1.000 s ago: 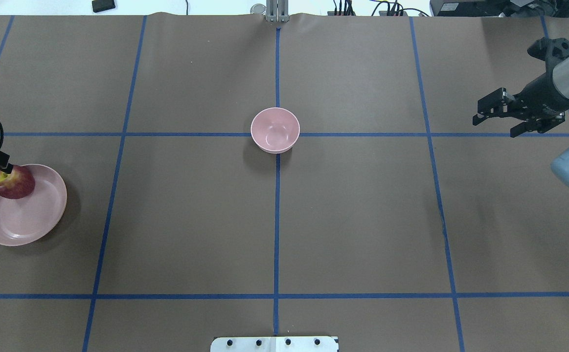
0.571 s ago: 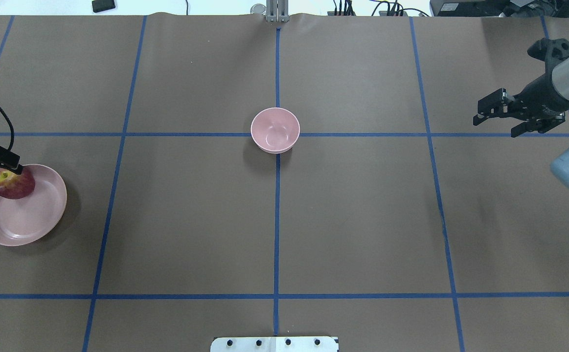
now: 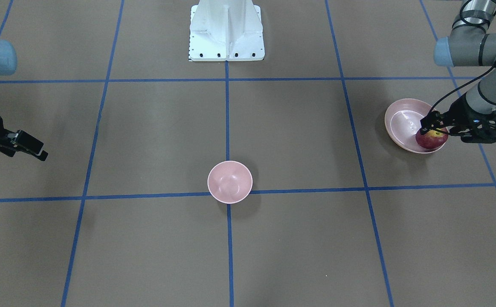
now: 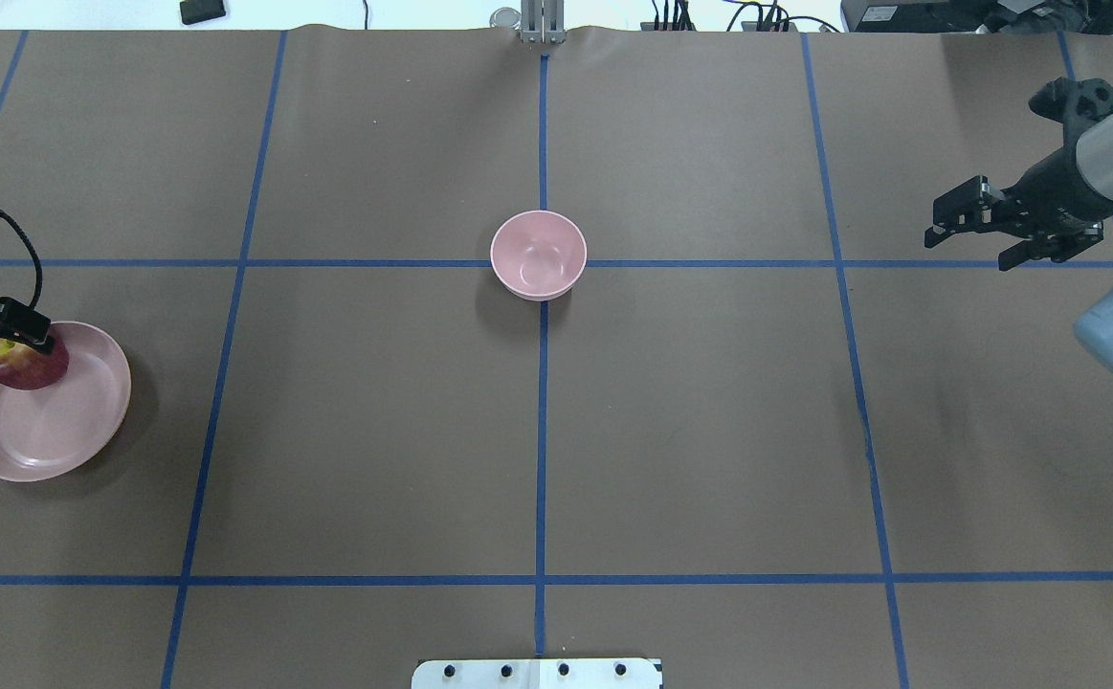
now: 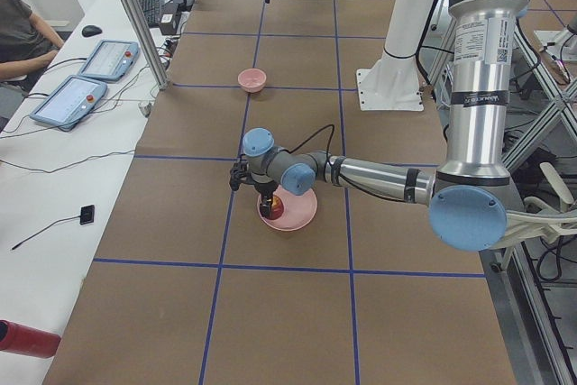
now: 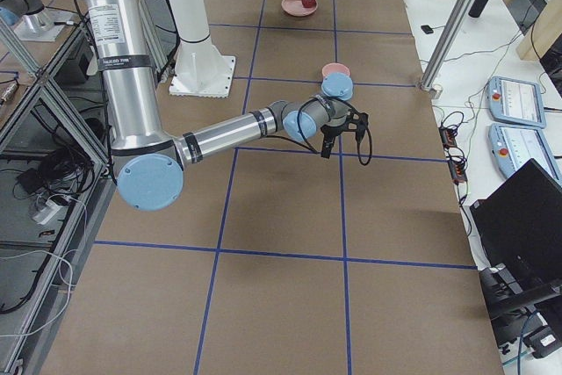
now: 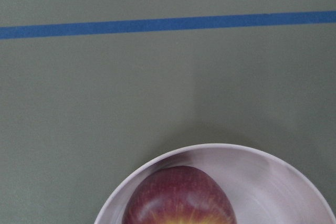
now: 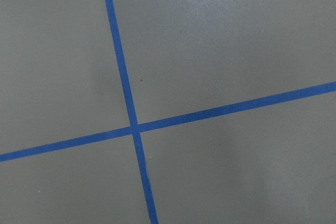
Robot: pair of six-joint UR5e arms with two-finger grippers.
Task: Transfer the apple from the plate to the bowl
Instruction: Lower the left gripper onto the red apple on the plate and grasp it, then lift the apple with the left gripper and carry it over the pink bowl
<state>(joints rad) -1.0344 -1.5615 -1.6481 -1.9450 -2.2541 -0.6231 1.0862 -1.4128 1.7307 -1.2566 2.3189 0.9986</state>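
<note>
Hovering close over apple (image 4: 28,366) on plate (image 4: 87,421): left pincer (image 4: 15,333).

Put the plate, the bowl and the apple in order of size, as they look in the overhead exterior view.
1. The plate, clearly the widest.
2. The bowl.
3. The apple.
The bowl and the apple look nearly alike in width. The bowl looks only slightly larger, so this ranking is close.
</note>
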